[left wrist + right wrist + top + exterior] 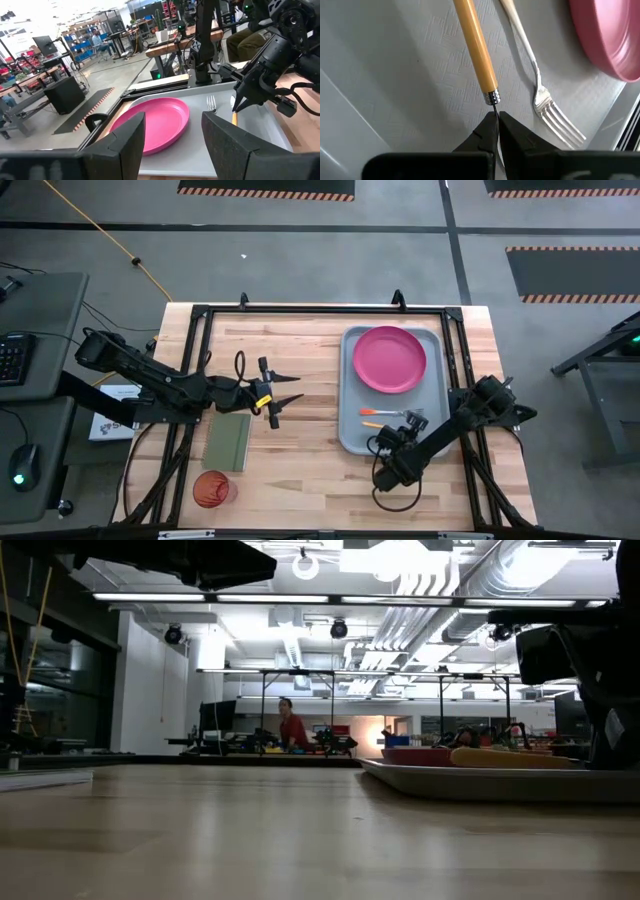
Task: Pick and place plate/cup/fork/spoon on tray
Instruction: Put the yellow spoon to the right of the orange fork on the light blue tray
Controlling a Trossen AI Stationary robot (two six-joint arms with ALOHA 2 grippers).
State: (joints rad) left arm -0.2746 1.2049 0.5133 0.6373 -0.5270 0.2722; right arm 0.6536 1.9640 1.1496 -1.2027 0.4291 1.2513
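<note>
The blue-grey tray (352, 435) lies on the table's right half, with the pink plate (390, 358) on its far part. The fork (540, 95) lies on the tray floor beside the spoon. My right gripper (496, 119) is shut on the spoon (476, 47) over the tray's near part; its own fingers hide the spoon's bowl. My left gripper (295, 388) is open and empty above the table's middle, pointing toward the tray. The orange-red cup (212, 488) stands on the table near the front left edge. My right gripper pinches the spoon's thin metal neck (494, 106), just past the metal collar at the handle's end, between its two fingertips. The fingers come from above, slanting down, and lie roughly in line with the handle. The handle (510, 757) lies level, low over the tray; I cannot tell whether it touches.
A green notebook (228, 442) lies on the table between my left gripper and the cup. A dark metal frame (455, 340) runs around the table's edges. Bare wood lies between the notebook and the tray. A person shows far off in the room (291, 728).
</note>
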